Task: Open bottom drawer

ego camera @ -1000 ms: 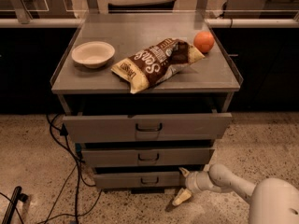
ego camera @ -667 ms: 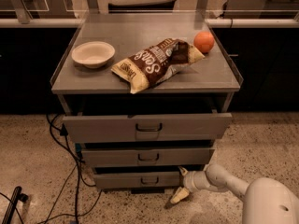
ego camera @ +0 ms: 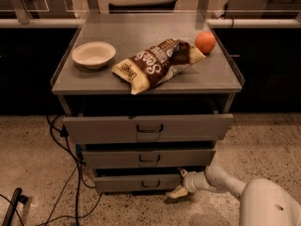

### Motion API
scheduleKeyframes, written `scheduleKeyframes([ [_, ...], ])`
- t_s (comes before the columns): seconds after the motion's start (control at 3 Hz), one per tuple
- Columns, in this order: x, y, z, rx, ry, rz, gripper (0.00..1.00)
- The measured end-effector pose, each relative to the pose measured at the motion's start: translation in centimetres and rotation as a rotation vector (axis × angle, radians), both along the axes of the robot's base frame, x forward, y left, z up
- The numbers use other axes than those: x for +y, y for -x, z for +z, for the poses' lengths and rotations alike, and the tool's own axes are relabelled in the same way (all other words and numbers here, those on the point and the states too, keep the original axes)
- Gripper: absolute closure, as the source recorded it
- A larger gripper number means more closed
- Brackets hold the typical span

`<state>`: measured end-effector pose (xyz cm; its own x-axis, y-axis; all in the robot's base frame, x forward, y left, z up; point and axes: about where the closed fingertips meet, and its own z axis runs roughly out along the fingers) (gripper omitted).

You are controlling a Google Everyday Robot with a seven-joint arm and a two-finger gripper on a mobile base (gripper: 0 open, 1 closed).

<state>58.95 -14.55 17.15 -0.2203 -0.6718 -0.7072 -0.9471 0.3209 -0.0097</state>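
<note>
Cables (ego camera: pixel 70 173): dark cords on the speckled floor, left of the cabinet, running down past the drawer fronts.
Bowl (ego camera: pixel 93 54): pale, shallow, upright, on the left part of the tabletop (ego camera: pixel 136 29).
Top drawer (ego camera: pixel 148 127): widest grey front, sticks out furthest, dark loop handle at centre.
Middle drawer (ego camera: pixel 149 157): mid-width grey front, set back from the top one.
Bottom drawer (ego camera: pixel 131 183): lowest and narrowest-looking of the three. Flat grey front with a small dark loop handle at centre, just above the floor. Its front sits furthest back, with a dark gap above it.
Chip bag (ego camera: pixel 157 62): brown and tan, lying flat and slanted across the middle of the tabletop, between bowl and orange.
Claw (ego camera: pixel 178 185): low, near the floor, at the right end of the bottom drawer front and to the right of its handle. It is open; cannot tell whether it touches the drawer.
Orange (ego camera: pixel 205 42): round, at the bag's right end, touching or just beside it.
Arm (ego camera: pixel 221 180): white, reaches in from the lower right towards the claw.
</note>
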Motion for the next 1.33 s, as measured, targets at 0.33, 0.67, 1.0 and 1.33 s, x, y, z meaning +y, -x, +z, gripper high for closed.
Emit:
scheduleKeyframes([
  [0.33, 0.0, 0.0, 0.0, 0.0, 0.0, 0.0, 0.5],
  [0.67, -0.3, -0.1, 0.9, 0.0, 0.0, 0.0, 0.8],
  [1.0, -0.7, -0.2, 1.1, 0.0, 0.0, 0.0, 1.0],
  [1.33, -0.8, -0.3, 1.1, 0.0, 0.0, 0.0, 0.97],
])
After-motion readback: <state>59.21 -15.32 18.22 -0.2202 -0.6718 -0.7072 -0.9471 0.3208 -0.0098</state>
